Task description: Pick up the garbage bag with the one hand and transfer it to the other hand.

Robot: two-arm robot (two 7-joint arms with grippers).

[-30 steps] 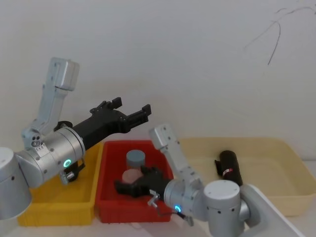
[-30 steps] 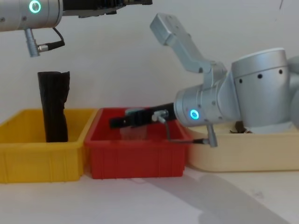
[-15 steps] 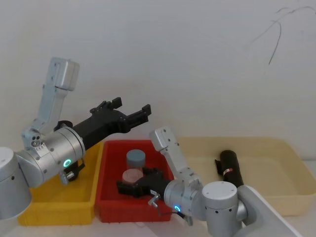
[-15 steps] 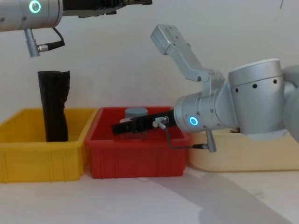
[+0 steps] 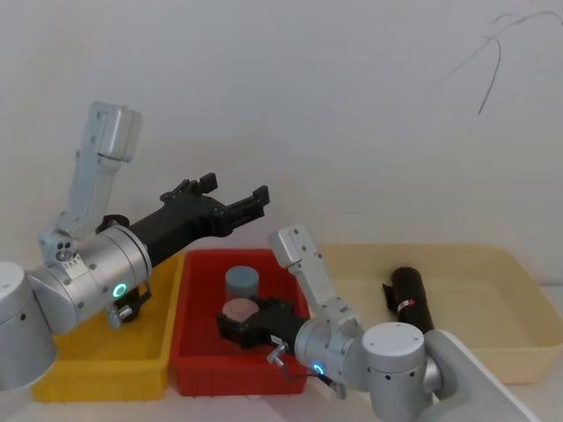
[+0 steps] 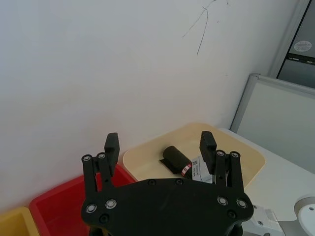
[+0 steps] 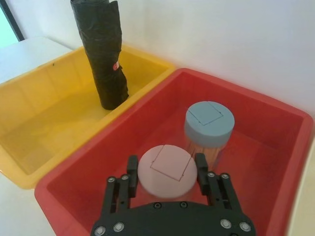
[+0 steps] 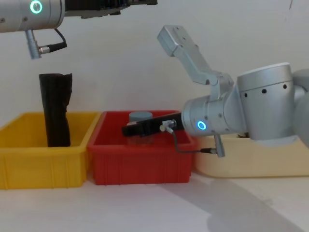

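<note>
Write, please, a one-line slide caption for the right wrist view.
Right gripper closed on a pink-lidded jar in the red bin, blue-lidded jar behind.

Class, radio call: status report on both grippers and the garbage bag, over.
Left gripper open, raised above red bin. Right gripper closed, low in that bin, fingers gripping pink-lidded jar. Garbage bag lying untouched in cream tray.

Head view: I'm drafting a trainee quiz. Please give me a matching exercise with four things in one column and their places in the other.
Things:
1. garbage bag
2. upright black roll
3. blue-lidded jar
4. left gripper

Places:
A. standing in the yellow bin
B. raised above the bins, open
C. lying in the cream tray
D. in the red bin

Pairs: 1-C, 2-A, 3-D, 4-B
</note>
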